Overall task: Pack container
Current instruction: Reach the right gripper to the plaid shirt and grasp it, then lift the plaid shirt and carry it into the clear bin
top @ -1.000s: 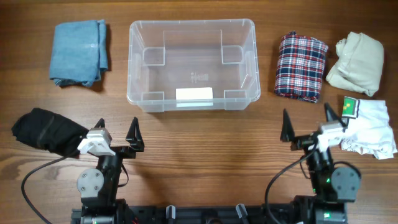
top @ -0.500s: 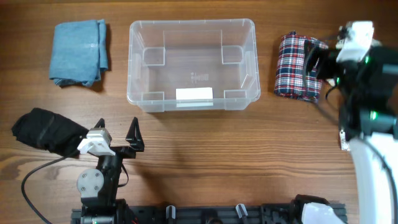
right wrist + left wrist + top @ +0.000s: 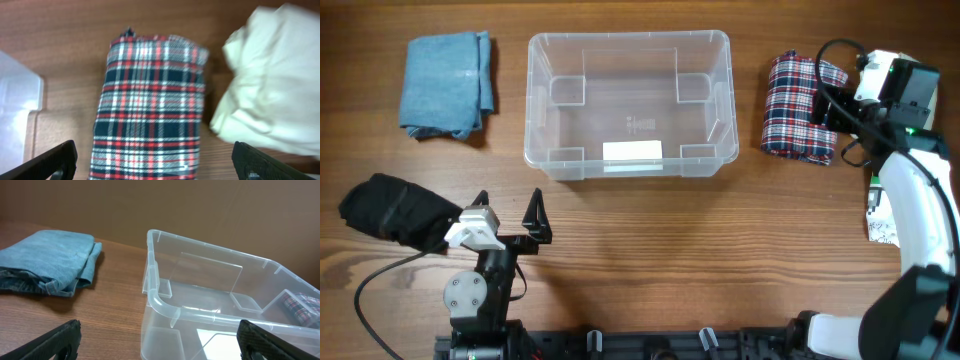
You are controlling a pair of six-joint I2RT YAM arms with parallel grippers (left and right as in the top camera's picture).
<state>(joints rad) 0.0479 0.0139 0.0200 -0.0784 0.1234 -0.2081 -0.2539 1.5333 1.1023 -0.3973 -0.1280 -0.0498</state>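
From overhead: clear container [image 3: 628,37] upright at the far middle of the tabletop [image 3: 650,250], empty, with a white label [image 3: 632,151] on its near wall. Label blank as far as can be told; a faint moulded mark on the floor too small to read. Folded blue cloth [image 3: 447,82] well to its left, plaid shirt [image 3: 795,115] just beside its right wall, not touching. Black garment [image 3: 392,208] at the near left, its right end tucked under the housing of the left gripper [image 3: 508,205], fingers spread and holding nothing. Right arm [image 3: 910,190] stretched across the far right, its tip over the right edge of the plaid shirt, fingers lost among black cable. Only a strip of white cloth [image 3: 878,228] visible beside that arm, the rest covered.

From the left wrist: two dark fingertips wide apart at the bottom corners, cut off by the frame. Container's left corner close ahead, label cut off at the bottom edge, plaid shirt glimpsed through the far wall. Blue cloth at left, cut off.

From the right wrist: right gripper [image 3: 152,162] released, tips wide apart above the plaid shirt. Blurred cream garment [image 3: 270,85] just right of the shirt, partly hidden from overhead. Container corner at the left edge.
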